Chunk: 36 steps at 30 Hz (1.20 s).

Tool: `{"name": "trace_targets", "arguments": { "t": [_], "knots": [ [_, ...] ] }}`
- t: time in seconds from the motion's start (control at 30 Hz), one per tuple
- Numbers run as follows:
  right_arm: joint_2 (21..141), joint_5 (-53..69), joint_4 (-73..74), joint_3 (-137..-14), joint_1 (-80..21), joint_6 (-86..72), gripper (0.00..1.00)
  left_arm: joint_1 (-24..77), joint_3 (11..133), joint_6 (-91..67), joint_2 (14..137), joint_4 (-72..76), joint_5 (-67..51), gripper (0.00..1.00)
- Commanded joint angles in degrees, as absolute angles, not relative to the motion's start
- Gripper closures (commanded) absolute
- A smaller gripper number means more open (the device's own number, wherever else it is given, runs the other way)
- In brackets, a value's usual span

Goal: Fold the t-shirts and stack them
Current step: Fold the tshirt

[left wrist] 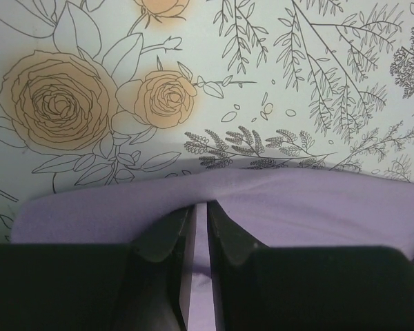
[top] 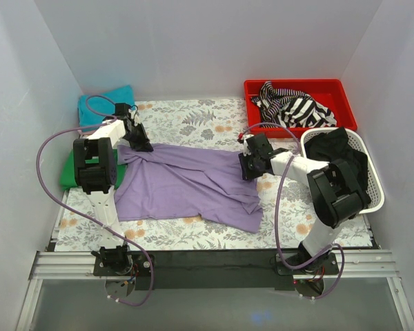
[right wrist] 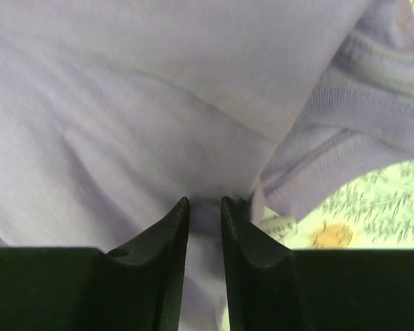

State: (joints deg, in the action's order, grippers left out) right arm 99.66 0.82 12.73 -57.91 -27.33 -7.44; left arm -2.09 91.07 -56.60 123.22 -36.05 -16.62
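Note:
A lavender-purple t-shirt [top: 186, 183] lies spread and wrinkled across the middle of the floral table cover. My left gripper [top: 139, 143] is at the shirt's far left corner. In the left wrist view its jaws [left wrist: 201, 205] stand almost together, pinching the shirt's edge [left wrist: 317, 207] between them. My right gripper [top: 247, 165] is at the shirt's right edge. Its jaws [right wrist: 205, 200] are partly open around a bunched fold of the purple cloth [right wrist: 124, 103], close to a seam and a white label [right wrist: 276, 224]. A folded teal t-shirt [top: 105, 103] and a folded green one [top: 67, 172] lie at the left.
A red bin [top: 331, 88] holding striped black-and-white cloth stands at the back right. A white basket [top: 372, 200] with dark cloth sits beside the right arm. White walls enclose the table on three sides. The floral cover [top: 193, 114] shows behind the shirt.

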Motion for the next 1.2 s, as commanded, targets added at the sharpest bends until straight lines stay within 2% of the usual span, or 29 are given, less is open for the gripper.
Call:
{"name": "trace_targets", "arguments": {
  "t": [0.0, 0.13, 0.27, 0.43, 0.57, 0.67, 1.17],
  "knots": [
    [95.9, -4.4, 18.1, -54.0, -27.9, -8.5, 0.69, -4.0, 88.4, -53.3, 123.0, -38.3, -11.7, 0.89],
    [92.6, -11.2, 17.5, -58.7, -27.9, -7.1, 0.66, -3.0, 89.7, -52.8, 122.8, -37.5, -17.9, 0.85],
    [93.8, -13.2, 18.8, -65.6, -26.5, -5.8, 0.65, -2.4, 87.8, -53.2, 121.1, -34.9, -22.1, 0.83],
    [98.3, -5.5, 16.9, -68.0, -20.6, -8.9, 0.66, -1.8, 87.2, -52.9, 120.6, -33.9, -23.6, 0.82],
    [99.2, 9.4, 10.5, -64.7, -14.3, -14.5, 0.67, -1.7, 87.3, -52.8, 120.9, -33.9, -24.2, 0.82],
    [99.4, 15.3, 7.6, -62.3, -13.4, -16.5, 0.71, -1.5, 87.1, -52.6, 120.9, -34.0, -24.0, 0.82],
    [100.6, 24.8, -7.5, -54.8, -12.4, -24.3, 0.69, -1.6, 87.1, -52.4, 121.7, -34.2, -24.6, 0.82]
  ]
}}
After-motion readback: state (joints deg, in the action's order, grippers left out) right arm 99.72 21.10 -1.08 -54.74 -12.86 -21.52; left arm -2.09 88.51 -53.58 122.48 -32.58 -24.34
